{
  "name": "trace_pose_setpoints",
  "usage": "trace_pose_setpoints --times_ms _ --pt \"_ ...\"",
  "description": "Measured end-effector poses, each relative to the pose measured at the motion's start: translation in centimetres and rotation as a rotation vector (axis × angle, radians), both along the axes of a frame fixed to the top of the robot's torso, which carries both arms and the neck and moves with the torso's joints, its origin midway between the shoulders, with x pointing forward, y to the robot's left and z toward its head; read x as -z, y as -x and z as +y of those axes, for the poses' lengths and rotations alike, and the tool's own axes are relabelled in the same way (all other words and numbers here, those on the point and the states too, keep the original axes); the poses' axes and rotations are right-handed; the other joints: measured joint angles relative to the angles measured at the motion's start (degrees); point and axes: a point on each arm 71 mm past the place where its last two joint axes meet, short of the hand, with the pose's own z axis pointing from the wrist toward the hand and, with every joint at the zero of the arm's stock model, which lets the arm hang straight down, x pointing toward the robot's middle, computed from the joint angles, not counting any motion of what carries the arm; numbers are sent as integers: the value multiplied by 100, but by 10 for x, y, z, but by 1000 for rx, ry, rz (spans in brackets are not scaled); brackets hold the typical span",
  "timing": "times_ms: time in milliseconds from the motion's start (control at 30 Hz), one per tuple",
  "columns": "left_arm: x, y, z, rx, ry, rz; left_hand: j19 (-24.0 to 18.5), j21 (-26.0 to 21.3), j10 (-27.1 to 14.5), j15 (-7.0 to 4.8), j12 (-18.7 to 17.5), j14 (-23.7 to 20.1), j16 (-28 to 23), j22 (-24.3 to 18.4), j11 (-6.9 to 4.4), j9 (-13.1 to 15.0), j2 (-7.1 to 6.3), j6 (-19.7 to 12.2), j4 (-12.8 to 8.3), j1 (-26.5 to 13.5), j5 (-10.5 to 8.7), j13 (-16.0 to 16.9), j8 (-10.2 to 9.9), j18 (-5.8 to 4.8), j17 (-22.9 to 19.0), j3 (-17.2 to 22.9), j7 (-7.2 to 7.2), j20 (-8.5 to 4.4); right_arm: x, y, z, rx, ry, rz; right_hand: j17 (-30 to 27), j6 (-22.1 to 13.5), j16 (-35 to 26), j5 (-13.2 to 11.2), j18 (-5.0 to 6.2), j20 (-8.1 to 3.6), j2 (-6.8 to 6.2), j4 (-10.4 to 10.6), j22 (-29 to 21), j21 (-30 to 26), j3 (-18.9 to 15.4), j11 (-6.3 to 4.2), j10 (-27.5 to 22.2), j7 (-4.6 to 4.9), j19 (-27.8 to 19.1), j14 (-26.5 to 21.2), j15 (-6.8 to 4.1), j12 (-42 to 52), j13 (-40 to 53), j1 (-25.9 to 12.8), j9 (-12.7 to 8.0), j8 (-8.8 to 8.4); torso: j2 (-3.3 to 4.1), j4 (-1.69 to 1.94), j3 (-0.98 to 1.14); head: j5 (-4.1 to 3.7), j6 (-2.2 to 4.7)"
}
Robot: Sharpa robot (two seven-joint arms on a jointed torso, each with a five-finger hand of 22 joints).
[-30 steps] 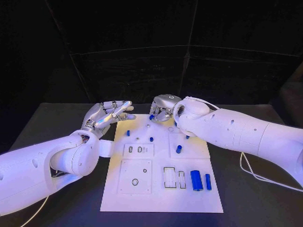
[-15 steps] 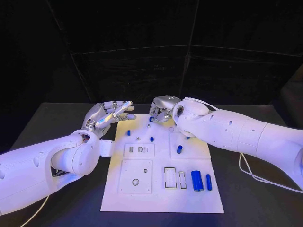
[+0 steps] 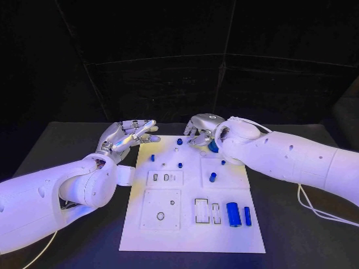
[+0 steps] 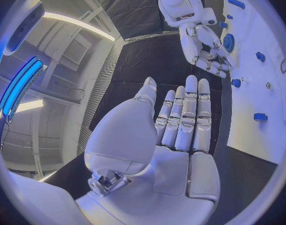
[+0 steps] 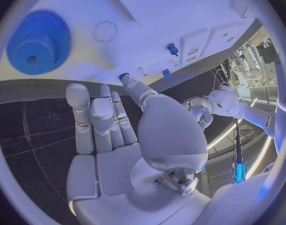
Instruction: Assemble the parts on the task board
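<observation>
The blue gear (image 5: 38,42) lies flat at the board's (image 3: 192,232) far edge partly hidden under the right hand (image 3: 202,128), fingers spread and empty; the left hand (image 3: 128,136), also empty, hovers upper left.

I saw bare table (image 3: 58,147) at the frame's left; the board's (image 3: 192,235) lower edge lay open too. Both hands, left (image 3: 129,134) and right (image 3: 199,129), crowded its upper end, beside small blue pegs (image 3: 179,165).
</observation>
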Motion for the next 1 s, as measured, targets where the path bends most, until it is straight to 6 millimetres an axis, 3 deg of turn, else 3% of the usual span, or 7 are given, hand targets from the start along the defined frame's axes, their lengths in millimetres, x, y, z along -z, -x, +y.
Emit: trace_pose_setpoints --times_ms 133,167,233,300,400,533,1000 --pt "0 0 2 -1 0 1 0 0 0 0 0 0 0 -8 0 0 0 0 0 0 0 0 0 0 0 0 0 0 -8 8 -29 39 -32 3 361 189 266 4 -7 -140 -139 75 227 151 -109 -237 966 -167 140 30 -168 686 330 42 26 82 -7 -23 4 -48 20" --pt "0 0 2 -1 0 1 0 0 0 0 0 0 0 -8 0 0 0 0 0 0 0 0 0 -1 0 0 0 0 -11 10 -35 49 -43 6 558 224 405 4 -107 -212 -224 143 411 260 -252 -318 1251 -229 244 21 -234 1028 548 -45 28 100 -9 -30 4 -55 23" --pt "0 0 3 0 1 2 0 0 0 0 0 0 0 -8 0 0 0 0 0 0 0 0 0 -1 0 0 0 0 -17 13 -49 80 -66 18 1052 184 768 199 -143 -313 -354 315 817 521 -573 -447 1248 -307 482 27 -324 1967 1372 -22 28 155 -12 -49 8 -64 31" --pt "0 0 2 2 2 2 0 0 0 0 0 0 0 -8 0 0 0 0 0 0 0 0 0 -1 -1 0 0 0 -18 15 -60 109 -80 35 1557 95 1090 278 -273 -315 -352 574 1200 737 -842 -401 1171 -309 647 20 -331 3407 2835 -24 26 212 -14 -68 12 -69 36" --pt "0 1 2 4 3 3 0 0 0 0 0 0 0 -7 0 -5 0 0 0 0 0 0 0 -1 -1 0 0 0 -17 16 -75 160 -94 69 1981 -137 1370 498 -272 -248 -309 965 1534 938 -1314 -316 961 -261 739 27 -247 4987 4492 -8 11 262 -15 -92 18 -72 44" --pt "0 1 1 7 5 3 0 0 0 0 0 0 -22 -7 0 -5 0 0 0 0 0 1 0 -1 -1 0 0 0 -15 14 -86 213 -104 108 2186 -379 1491 638 -273 -207 -252 1322 1681 1026 -1685 -261 909 -169 779 30 -214 5776 5362 187 6 315 -14 -97 18 -90 54" --pt "1 -1 1 7 6 4 0 -24 0 0 -21 0 -22 -13 0 -4 22 0 -16 22 0 1 0 -1 4 -16 0 0 -5 7 -86 258 -74 221 2493 -564 1662 638 -361 -145 -226 1557 1936 1156 -1952 -178 994 -113 841 30 -174 6351 6043 575 1 461 -9 -85 16 -112 -12"
